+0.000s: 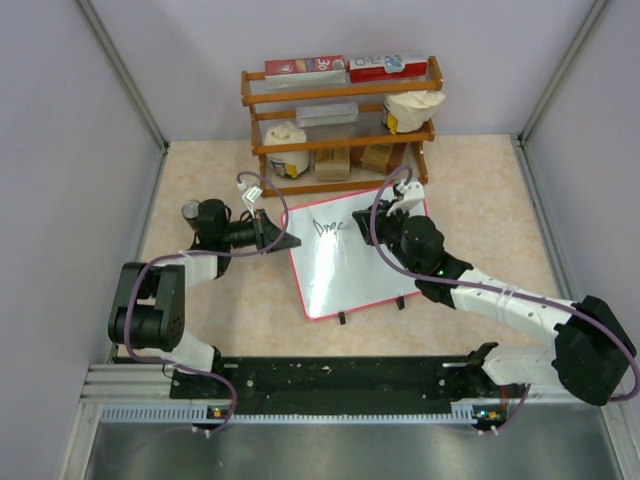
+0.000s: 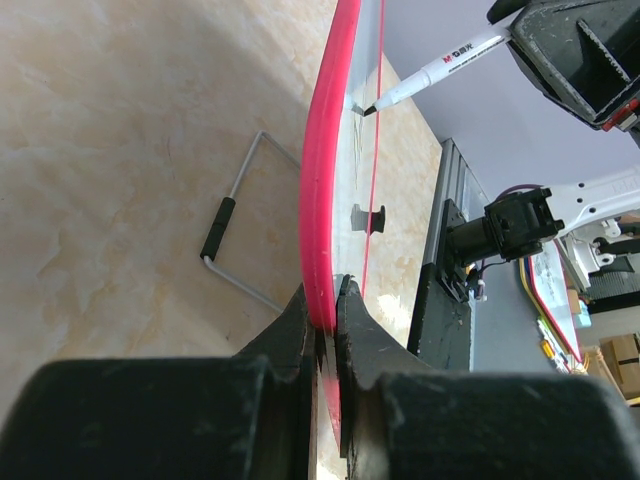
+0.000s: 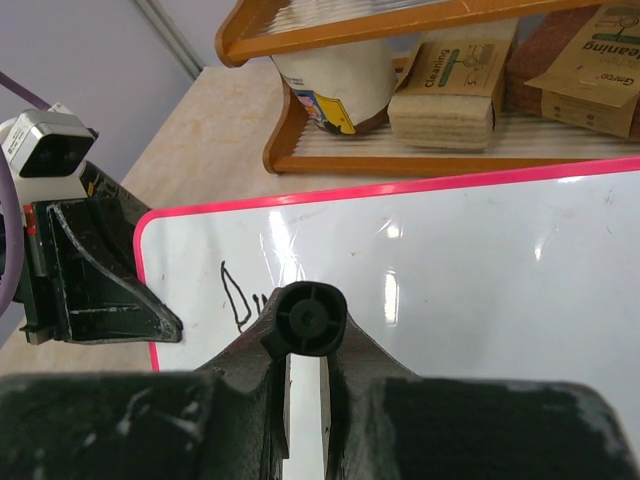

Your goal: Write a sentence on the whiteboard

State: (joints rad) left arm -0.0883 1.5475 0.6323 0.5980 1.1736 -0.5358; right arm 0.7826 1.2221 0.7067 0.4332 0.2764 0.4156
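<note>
Two grippers, both clamped. The left gripper [image 2: 326, 300] has its jaws pinched almost together on the red frame of the whiteboard [image 2: 321, 190], at the board's left edge. The right gripper [image 3: 305, 345] is closed tight round a marker [image 3: 305, 317] with a white barrel and black tip. The tip sits at the board's surface, upper left part.

The sentence [image 3: 236, 296]: only a capital D and a few letters after it, thin black, near the top left corner. The rest of the panel is white and glossy.

The board sits mid-table [image 1: 200, 170], turned at a slant between the two arms, with two black tabs [image 1: 343, 318] on its near edge. Behind its left edge a bent wire loop [image 2: 240, 235] with a black sleeve lies on the table. Past the far edge stands a wooden shelf [image 1: 340, 100] holding boxes, cartons and tubs.
</note>
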